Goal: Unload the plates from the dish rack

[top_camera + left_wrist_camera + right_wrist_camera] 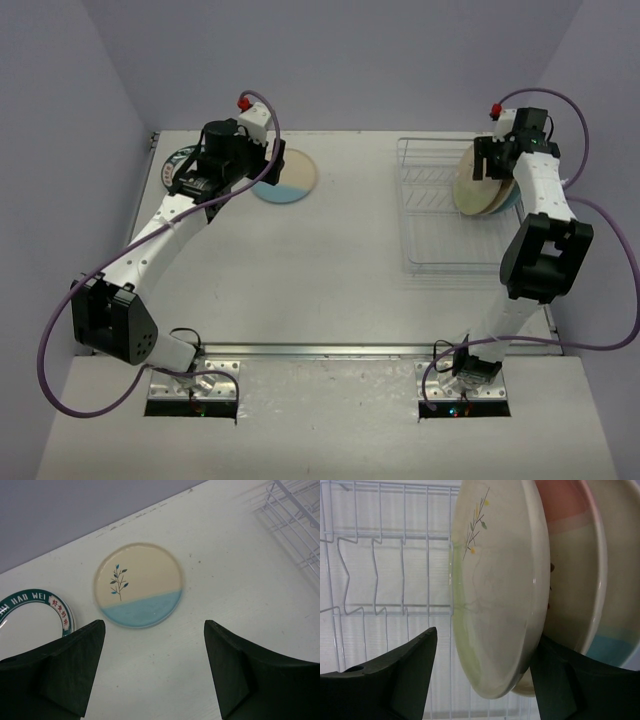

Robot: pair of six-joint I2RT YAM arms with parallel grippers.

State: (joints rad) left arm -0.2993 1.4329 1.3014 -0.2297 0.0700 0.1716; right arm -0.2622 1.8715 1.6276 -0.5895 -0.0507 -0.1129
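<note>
The dish rack stands at the right of the table with plates upright in it. In the right wrist view a cream plate with a small twig drawing stands foremost. A pinkish plate leans behind it, and a light blue band shows further back. My right gripper straddles the cream plate's edge; its left finger stands clear of the plate and its right finger sits behind the plate. My left gripper hangs open and empty over the table, just short of a cream and light blue plate lying flat.
A white plate with a green rim lies flat at the far left, beside the cream and blue plate. The rack's wire dividers stand left of the cream plate. Grey walls close off the back and both sides.
</note>
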